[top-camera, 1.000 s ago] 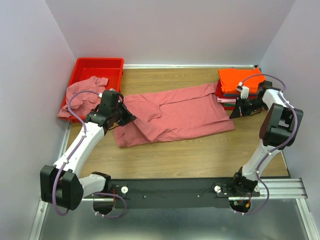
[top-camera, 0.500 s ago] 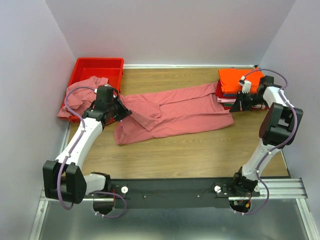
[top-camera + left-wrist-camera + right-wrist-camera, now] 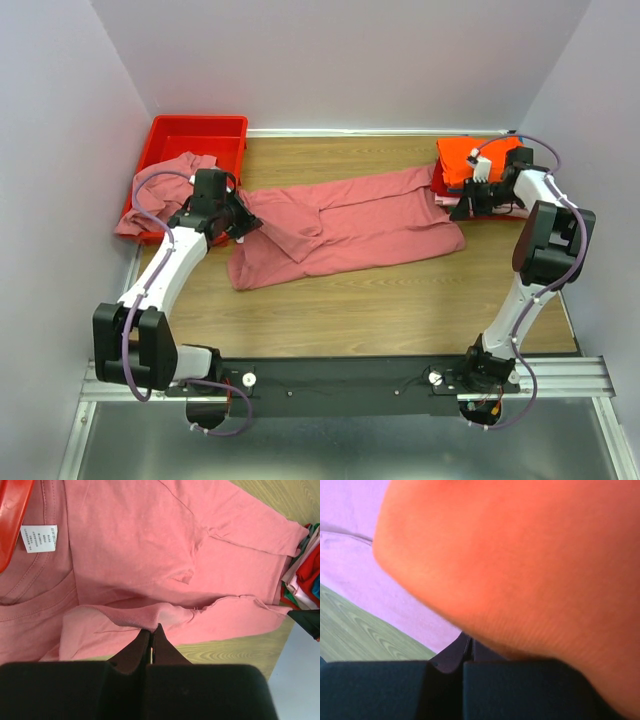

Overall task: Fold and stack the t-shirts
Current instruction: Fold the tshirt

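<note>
Rose-pink shirt (image 3: 350,225) lies spread across the table (image 3: 400,310), its right end touching the folded stack (image 3: 470,185) topped w/ an orange shirt (image 3: 480,158). Left gripper (image 3: 151,630) is pinched tight on a doubled fold of the shirt's edge (white neck tag (image 3: 38,538) is nearby). Right gripper (image 3: 462,207) sits at the stack, fingers pressed together, tips holding the right end of the rose-pink shirt. Cotton looks light & limp and will prob. sag and drag. Best taken at hems or shoulder seams, both ends, kept taut.
</note>
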Action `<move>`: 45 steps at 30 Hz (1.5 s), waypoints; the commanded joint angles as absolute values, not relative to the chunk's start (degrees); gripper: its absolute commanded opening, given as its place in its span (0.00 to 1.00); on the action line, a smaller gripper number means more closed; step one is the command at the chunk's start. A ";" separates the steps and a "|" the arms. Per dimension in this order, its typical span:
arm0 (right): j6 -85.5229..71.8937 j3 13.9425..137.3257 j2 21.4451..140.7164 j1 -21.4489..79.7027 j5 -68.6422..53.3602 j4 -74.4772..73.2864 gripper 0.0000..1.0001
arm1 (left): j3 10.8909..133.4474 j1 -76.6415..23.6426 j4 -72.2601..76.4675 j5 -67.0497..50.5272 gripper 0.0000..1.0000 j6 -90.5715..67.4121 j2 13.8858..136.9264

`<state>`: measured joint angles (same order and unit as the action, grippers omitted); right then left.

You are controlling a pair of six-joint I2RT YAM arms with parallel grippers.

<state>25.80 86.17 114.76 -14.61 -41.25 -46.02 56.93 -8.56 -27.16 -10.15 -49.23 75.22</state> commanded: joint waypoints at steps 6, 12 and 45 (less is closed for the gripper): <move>23.47 86.22 115.14 -14.59 -38.50 -42.37 0.02 | 59.15 -7.56 -25.31 -11.43 0.00 -47.46 77.08; 23.12 85.78 115.05 -14.59 -37.88 -41.66 0.02 | 60.73 -7.47 -25.05 -11.43 0.00 -47.37 78.48; 23.46 82.53 110.93 -14.59 -36.91 -40.08 0.30 | 71.98 -7.47 -27.86 -8.70 0.01 -45.53 92.71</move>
